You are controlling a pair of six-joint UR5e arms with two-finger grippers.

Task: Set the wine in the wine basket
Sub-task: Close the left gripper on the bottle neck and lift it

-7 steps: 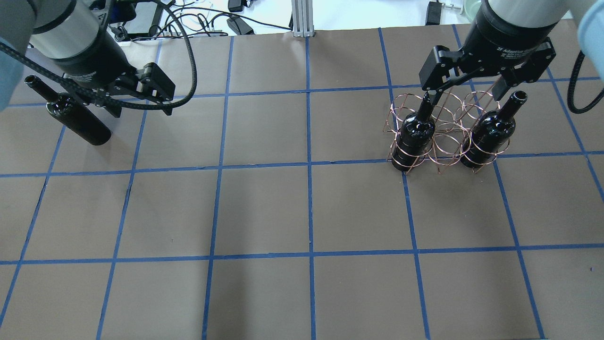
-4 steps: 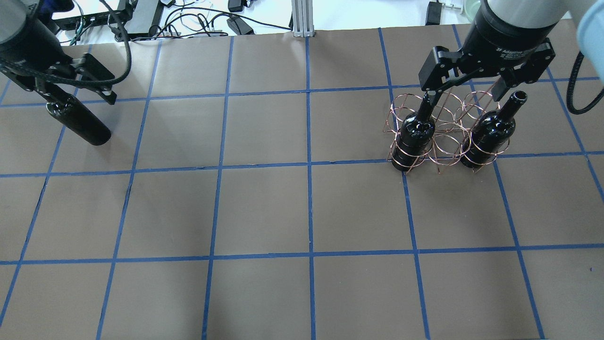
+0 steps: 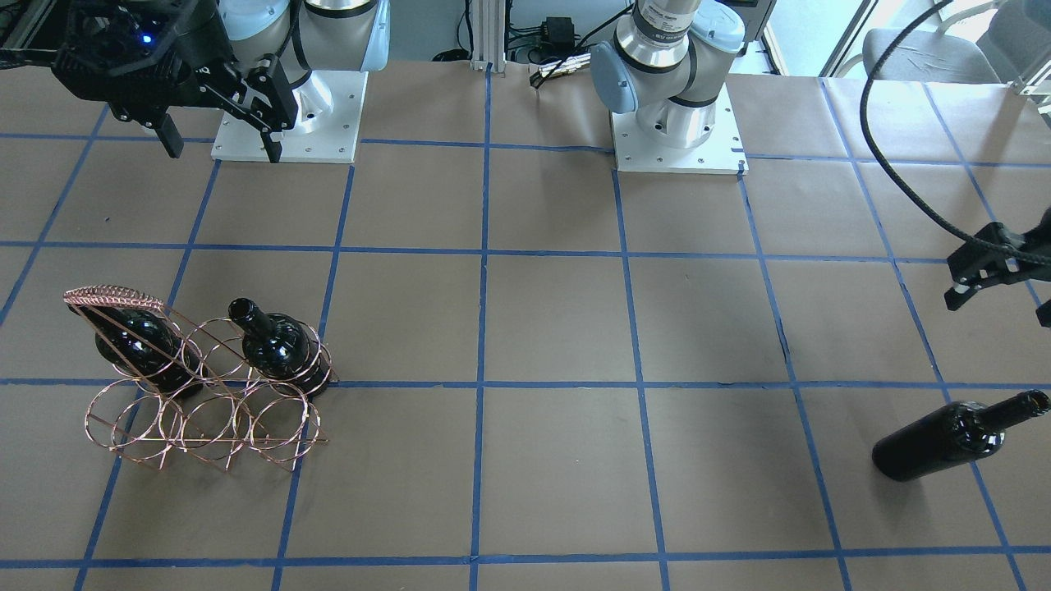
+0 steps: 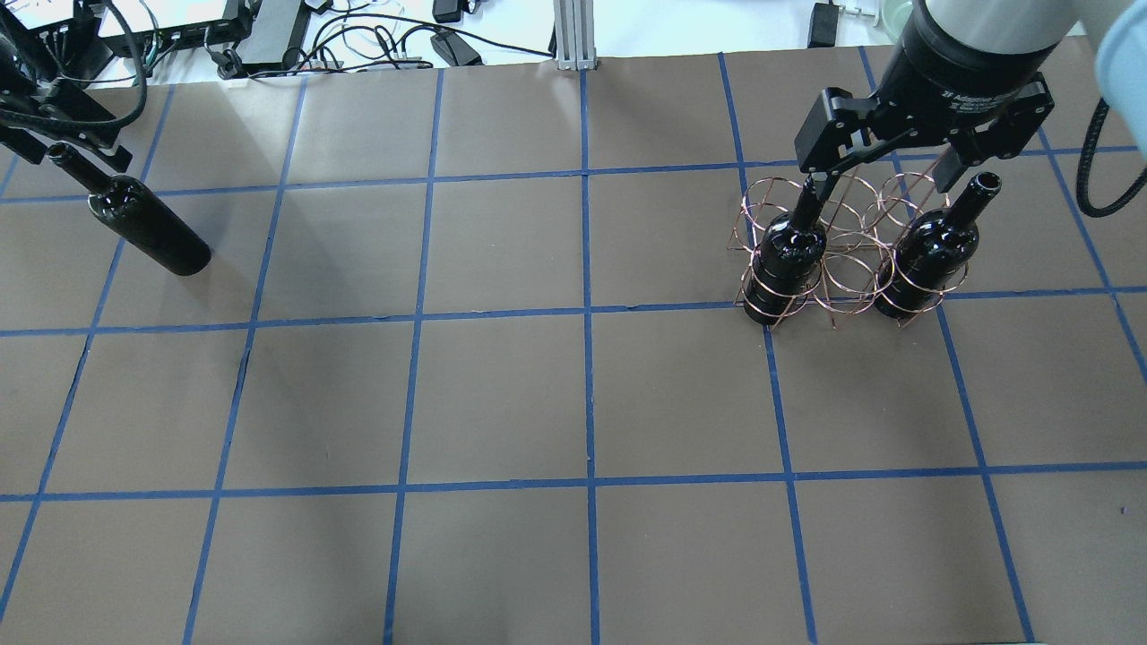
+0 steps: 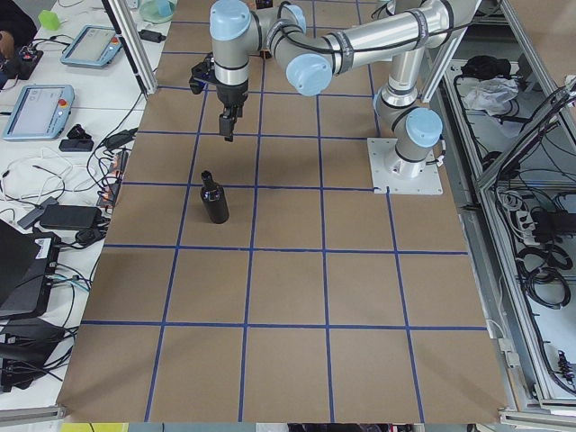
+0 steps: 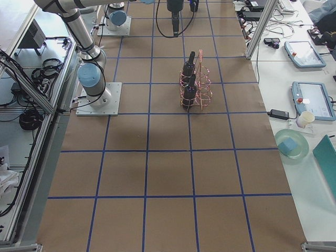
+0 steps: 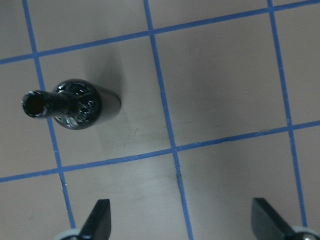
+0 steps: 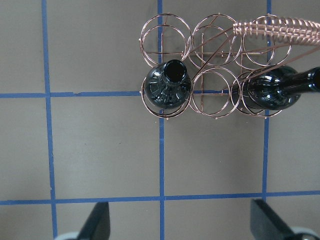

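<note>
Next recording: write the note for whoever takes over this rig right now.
Left gripper: open, empty, hovering off to the side of the wine, not around it.
Right gripper: open, empty, above the wine basket.
Done: first racked bottle and second racked bottle stand in the end rings of the row nearer the robot.
Left: the wine, upright on the table, needs grasping and placing in a free ring.

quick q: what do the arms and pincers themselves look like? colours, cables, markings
Left arm and right arm: silver tubes, pale blue joint caps, white square base plates. Left pincer and right pincer: black, two fingers; small white lettering on the right one's collar. Black ribbed cable runs to each wrist.
</note>
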